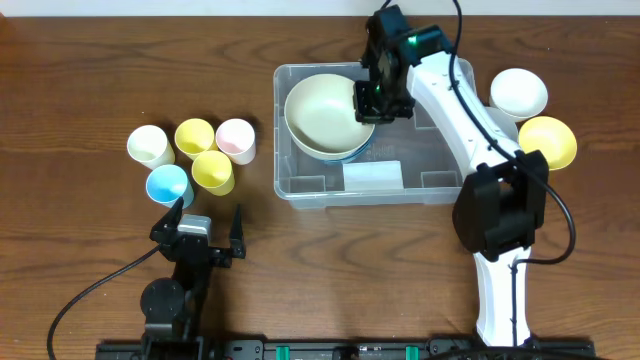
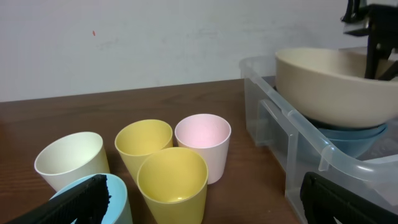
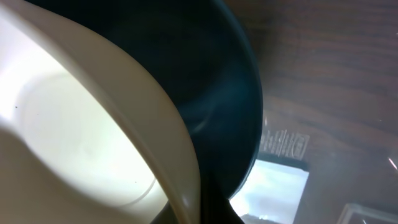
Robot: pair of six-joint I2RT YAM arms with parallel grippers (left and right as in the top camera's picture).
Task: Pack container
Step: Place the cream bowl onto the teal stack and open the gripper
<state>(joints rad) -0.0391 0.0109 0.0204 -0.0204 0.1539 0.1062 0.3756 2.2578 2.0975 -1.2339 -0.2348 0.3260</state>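
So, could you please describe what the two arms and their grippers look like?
The right arm has white links, a bulky black joint housing and a black cable; the right gripper is black with a small green light. The left arm is black, with a black cable, and the left gripper has two slim black fingers.

**Bowls being stacked in the container (image 1: 290, 190), with cups and spare bowls on the table (image 1: 80, 60) either side of it**

In the container's rear left part, the upper bowl (image 1: 320, 112) is held tilted just above the lower bowl (image 1: 350, 153). The right gripper (image 1: 372, 95) is clamped on the upper bowl's rim, on the side toward the container's middle. A label (image 1: 372, 175) lies on the container's floor in front of these bowls. Near the container's left wall stand five cups (image 1: 195, 137) in a cluster. The left gripper (image 1: 208, 210) is at the container's front left, jaws apart. To the container's right lie the rear bowl (image 1: 518, 93) and the front bowl (image 1: 547, 140).
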